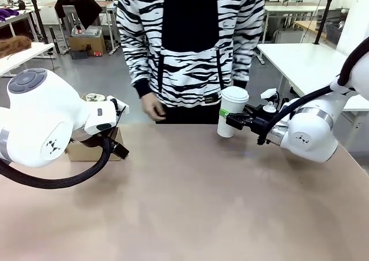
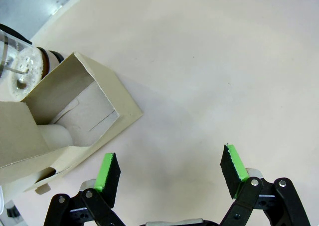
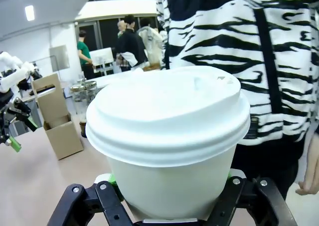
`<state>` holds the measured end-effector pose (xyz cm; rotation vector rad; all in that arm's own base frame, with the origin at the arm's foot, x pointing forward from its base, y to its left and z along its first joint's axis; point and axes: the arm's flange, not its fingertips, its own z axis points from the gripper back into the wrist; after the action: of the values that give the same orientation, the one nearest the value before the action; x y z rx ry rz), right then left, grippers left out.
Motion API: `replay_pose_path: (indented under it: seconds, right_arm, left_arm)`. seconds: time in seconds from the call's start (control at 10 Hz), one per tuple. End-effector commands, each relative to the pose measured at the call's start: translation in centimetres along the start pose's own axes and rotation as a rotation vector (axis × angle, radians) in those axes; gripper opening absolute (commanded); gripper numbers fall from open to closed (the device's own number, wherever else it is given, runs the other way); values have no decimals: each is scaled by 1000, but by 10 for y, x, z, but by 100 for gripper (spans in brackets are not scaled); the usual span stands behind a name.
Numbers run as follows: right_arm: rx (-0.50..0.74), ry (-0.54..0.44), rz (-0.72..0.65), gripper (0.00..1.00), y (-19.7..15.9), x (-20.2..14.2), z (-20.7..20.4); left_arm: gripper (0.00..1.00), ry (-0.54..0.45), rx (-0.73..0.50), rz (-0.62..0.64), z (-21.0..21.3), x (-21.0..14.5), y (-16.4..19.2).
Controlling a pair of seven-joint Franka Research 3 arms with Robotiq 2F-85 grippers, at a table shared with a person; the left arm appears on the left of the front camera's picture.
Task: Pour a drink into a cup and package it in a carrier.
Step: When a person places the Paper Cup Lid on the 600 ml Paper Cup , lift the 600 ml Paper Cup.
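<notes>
Front view: pinching the lidded cup (image 1: pixel 233 112) in the right jaws, at the far edge of the table (image 1: pixel 190 203). Left wrist view: holding the left jaws spread, empty, beside the carrier (image 2: pixel 65 121). Right wrist view: gripping below the lid. Judging packaging under way; next needing an upright carry into a compartment.

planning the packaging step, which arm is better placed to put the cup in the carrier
Right: the right pincer is shut on the upright lidded cup. The left pincer is open and empty beside the carrier.
</notes>
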<state>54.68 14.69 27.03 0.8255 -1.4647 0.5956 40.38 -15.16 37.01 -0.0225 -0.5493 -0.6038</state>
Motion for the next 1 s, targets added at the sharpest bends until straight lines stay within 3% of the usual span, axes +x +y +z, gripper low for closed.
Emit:
replay_pose_path:
  seconds: [0.0, 0.7, 0.8, 0.9]
  right_arm:
    - [4, -10, 12, 66, 1, 6, -3]
    - [4, -10, 12, 66, 1, 6, -3]
    - [0, 0, 0, 75, 0, 0, 0]
    - [39, 40, 2, 75, 7, 22, 5]
  left_arm:
    - [100, -1, -2, 0, 0, 0, 0]
    - [100, -1, -2, 0, 0, 0, 0]
    - [100, -1, -2, 0, 0, 0, 0]
    - [100, -1, -2, 0, 0, 0, 0]
